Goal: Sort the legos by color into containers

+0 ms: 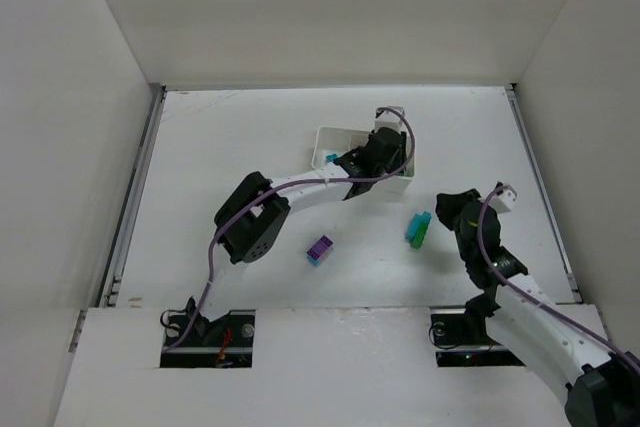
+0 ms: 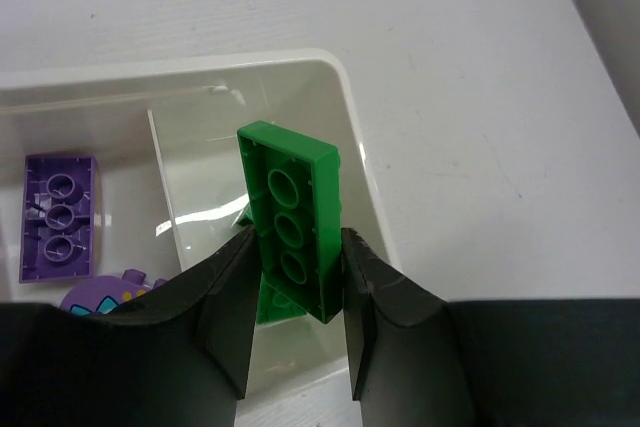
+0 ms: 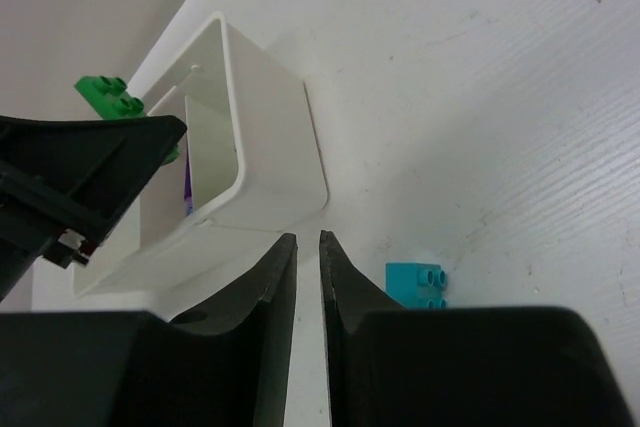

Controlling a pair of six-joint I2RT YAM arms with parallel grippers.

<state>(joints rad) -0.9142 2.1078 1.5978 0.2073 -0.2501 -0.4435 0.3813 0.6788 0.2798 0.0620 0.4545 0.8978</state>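
My left gripper (image 2: 296, 282) is shut on a green lego (image 2: 293, 197) and holds it upright over the end compartment of the white tray (image 2: 345, 107); another green piece (image 2: 272, 305) lies below it. A purple lego (image 2: 58, 217) lies in the compartment beside it. From above, the left gripper (image 1: 385, 152) covers the tray's right end (image 1: 330, 135). My right gripper (image 3: 308, 242) is shut and empty, raised over the table near the tray's corner (image 3: 270, 162). A teal lego (image 3: 417, 282) lies just left of its fingers. The held green lego also shows in the right wrist view (image 3: 110, 97).
A teal-and-green stack (image 1: 418, 230) lies on the table just left of the right gripper (image 1: 455, 209). A purple-and-teal stack (image 1: 320, 249) lies in front of the left arm's elbow (image 1: 250, 222). White walls close the table at the back and sides.
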